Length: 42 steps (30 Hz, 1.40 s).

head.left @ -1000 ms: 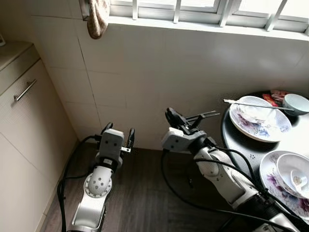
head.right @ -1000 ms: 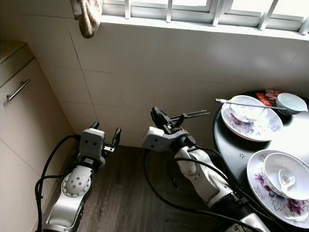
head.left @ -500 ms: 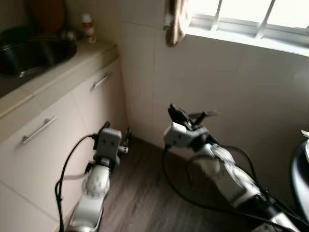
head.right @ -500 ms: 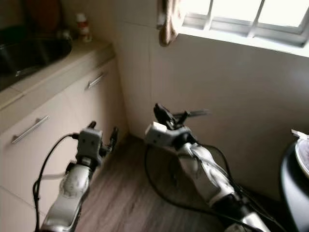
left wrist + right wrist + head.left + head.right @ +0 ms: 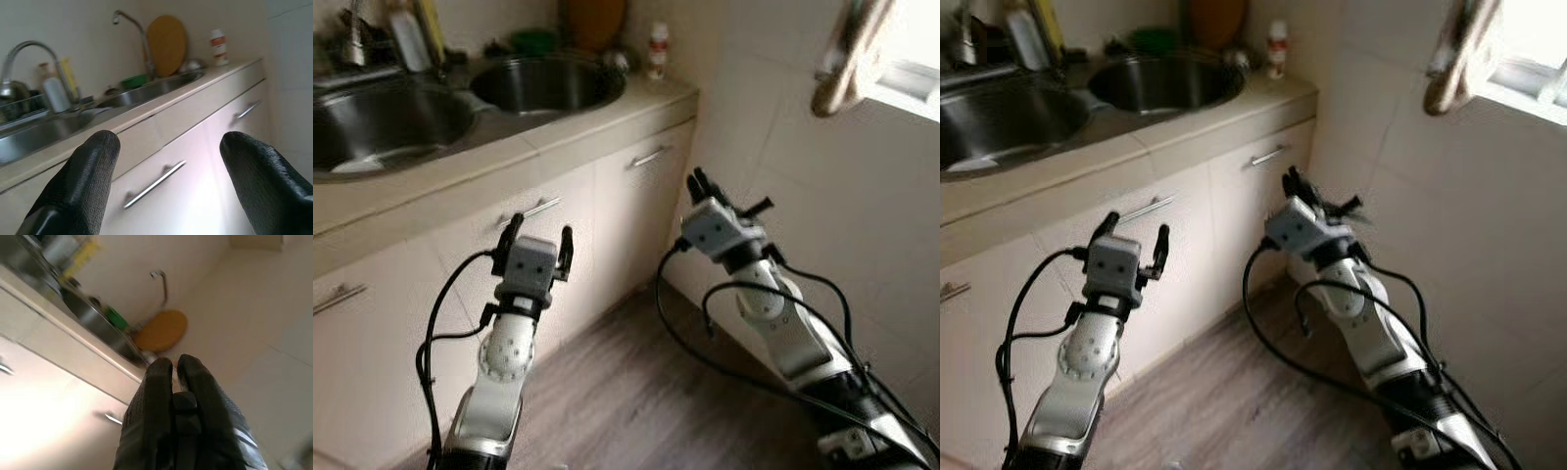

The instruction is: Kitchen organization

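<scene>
A: Containers first. What's on the surface?

B: Two steel sink basins set into it. Near basin at approx 10 o'clock of the head view; contents can't be made out. Round basin at 11–12 o'clock, interior dark, contents not readable. Green item at its back rim, round wooden board propped vs. the wall behind, small white bottle w/ red label upright at the corner. Faucet arches over the round basin. Bottles grouped by the near basin's far edge.

A: Claws?

B: Left claw raised at 8 o'clock in front of the cabinet fronts, fingers spread wide, nothing between them. In the left wrist view it faces a drawer handle, not touching. Right claw at centre, approx 2–3 o'clock of the left one, fingers pressed together, nothing visibly held.

A: Edges, room to move?

B: Surface edge runs from 9 o'clock up to 1 o'clock and ends at the tiled wall. Wood-look floor open between cabinets and wall, 6 o'clock. Cloth hangs by the window at 2 o'clock. Cables trail off both arms.
</scene>
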### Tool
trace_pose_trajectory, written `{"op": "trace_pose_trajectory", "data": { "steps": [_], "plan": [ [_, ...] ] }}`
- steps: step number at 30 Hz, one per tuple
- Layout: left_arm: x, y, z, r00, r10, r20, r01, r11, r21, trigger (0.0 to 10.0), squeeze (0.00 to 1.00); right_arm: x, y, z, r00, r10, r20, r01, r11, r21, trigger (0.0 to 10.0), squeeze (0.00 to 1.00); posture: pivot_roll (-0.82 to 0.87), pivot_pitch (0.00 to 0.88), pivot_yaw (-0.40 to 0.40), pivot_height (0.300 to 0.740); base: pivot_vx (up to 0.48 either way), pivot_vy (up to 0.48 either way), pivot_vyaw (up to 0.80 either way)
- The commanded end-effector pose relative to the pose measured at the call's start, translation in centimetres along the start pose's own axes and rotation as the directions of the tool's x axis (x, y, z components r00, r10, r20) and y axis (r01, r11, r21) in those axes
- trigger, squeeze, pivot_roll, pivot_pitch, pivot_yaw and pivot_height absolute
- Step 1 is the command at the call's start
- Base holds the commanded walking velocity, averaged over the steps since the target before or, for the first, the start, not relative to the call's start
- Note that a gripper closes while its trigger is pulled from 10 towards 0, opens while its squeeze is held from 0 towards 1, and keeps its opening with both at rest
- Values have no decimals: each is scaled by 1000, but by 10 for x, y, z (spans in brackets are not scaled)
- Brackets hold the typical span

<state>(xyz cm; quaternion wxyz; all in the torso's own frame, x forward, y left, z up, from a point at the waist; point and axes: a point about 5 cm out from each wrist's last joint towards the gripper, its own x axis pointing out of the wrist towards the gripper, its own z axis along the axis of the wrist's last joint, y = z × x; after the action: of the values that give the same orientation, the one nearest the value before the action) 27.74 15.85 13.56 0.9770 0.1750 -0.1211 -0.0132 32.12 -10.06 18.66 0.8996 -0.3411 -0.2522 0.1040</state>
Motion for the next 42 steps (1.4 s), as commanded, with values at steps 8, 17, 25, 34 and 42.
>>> {"op": "trace_pose_trajectory", "data": {
  "steps": [8, 17, 25, 34, 42],
  "plan": [
    [2, 1, 11, 997, 14, 70, -15, 1000, 13, 10000, 0, -3, -9, -5, 999, -42, -11, 42, 999, -7, 10000, 0, 101, 0, -70, 740, 0, 0, 0],
    [3, 2, 15, 995, 16, 95, -16, 1000, 1, 10000, 0, 8, -17, 3, 996, -83, 32, 84, 996, -20, 10000, 0, 103, 0, -70, 740, 189, 0, 113],
    [5, 6, 20, 992, 27, 122, -29, 999, 13, 10000, 0, 15, -17, 8, 993, -103, 49, 102, 995, 13, 10000, 0, 116, 0, -74, 740, 280, 0, 800],
    [8, 10, 29, 983, 51, 175, -60, 997, 43, 10000, 0, 25, -37, 20, 975, -198, 102, 196, 980, 28, 10000, 0, 116, 0, -77, 740, 142, 0, 89],
    [9, 11, 29, 982, 62, 177, -71, 997, 43, 10000, 0, 30, -38, 28, 969, -199, 147, 201, 979, -2, 10000, 0, 118, 0, -79, 740, 0, 0, 0]
  ]
}}
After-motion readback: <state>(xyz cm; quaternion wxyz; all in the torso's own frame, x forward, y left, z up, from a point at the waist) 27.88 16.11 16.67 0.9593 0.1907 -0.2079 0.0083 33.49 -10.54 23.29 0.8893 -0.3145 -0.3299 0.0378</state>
